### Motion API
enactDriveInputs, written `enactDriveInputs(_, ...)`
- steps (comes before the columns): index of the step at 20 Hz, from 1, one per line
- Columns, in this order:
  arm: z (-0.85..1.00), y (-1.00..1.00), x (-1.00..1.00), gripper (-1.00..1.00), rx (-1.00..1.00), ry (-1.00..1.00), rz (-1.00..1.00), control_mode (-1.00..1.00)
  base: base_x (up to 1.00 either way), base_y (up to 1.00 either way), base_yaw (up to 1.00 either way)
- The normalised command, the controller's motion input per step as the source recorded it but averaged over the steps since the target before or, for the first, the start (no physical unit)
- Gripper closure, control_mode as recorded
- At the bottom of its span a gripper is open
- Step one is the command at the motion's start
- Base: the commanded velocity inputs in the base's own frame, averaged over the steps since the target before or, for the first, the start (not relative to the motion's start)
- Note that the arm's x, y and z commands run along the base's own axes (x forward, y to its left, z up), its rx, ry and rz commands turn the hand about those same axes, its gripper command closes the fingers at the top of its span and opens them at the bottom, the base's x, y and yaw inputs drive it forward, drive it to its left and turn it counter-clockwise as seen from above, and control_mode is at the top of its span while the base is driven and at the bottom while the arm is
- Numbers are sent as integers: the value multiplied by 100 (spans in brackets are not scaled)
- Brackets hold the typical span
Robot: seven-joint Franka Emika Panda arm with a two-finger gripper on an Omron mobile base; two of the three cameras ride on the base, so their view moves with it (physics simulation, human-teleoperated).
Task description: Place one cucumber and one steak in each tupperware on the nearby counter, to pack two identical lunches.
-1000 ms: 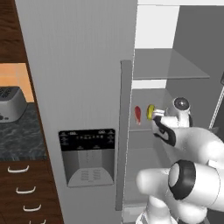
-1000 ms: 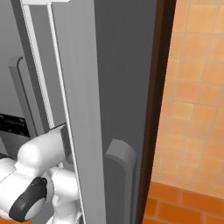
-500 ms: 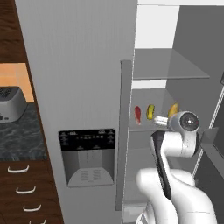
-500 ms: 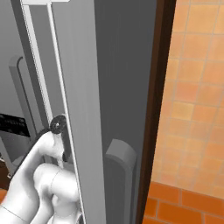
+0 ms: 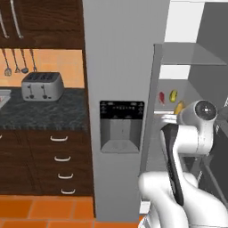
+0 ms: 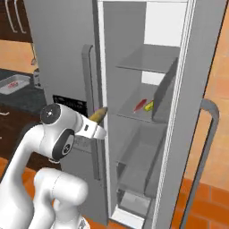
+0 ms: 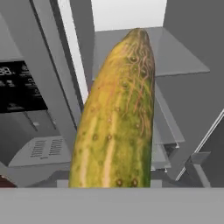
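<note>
Before the open fridge [image 6: 147, 67] — dark speckled counter [image 5: 42, 111] off left — the gripper [image 6: 99, 117] holds a cucumber [image 7: 116, 118].

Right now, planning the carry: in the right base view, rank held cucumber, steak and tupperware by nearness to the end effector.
1. held cucumber, in the end effector
2. steak, on the fridge shelf
3. tupperware, far-left counter
</note>
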Motion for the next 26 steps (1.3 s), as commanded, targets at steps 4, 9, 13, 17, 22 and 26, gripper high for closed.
enactDriveInputs(4,0,0,0,100,0,0,0,100,-39,100,26)
enactDriveInputs(9,0,0,0,100,0,0,0,100,10,100,19)
enactDriveInputs(13,0,0,0,100,0,0,0,100,52,100,11)
enactDriveInputs(17,0,0,0,100,0,0,0,100,83,100,6)
enactDriveInputs(22,0,0,0,100,0,0,0,100,100,100,0)
enactDriveInputs(26,0,0,0,100,0,0,0,100,100,100,0)
